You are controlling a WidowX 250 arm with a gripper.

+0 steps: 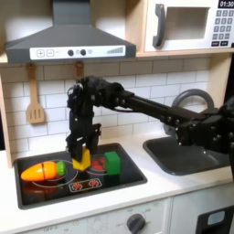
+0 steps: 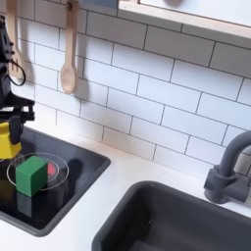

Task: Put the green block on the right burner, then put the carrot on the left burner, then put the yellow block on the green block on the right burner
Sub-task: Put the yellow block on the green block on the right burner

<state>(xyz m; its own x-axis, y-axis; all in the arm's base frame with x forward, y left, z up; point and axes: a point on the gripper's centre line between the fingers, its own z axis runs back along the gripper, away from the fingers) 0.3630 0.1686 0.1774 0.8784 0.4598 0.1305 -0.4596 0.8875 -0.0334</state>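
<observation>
The green block sits on the right burner of the black hob, in both exterior views. The carrot lies on the left burner, its green tip toward the hob's middle. My gripper points down between the two burners, shut on the yellow block. The yellow block is low over the hob, to the left of the green block in both exterior views and apart from it. I cannot tell whether it touches the hob.
A wooden spatula hangs on the tiled wall behind the hob. A dark sink with a grey faucet lies to the right. A range hood overhangs the hob.
</observation>
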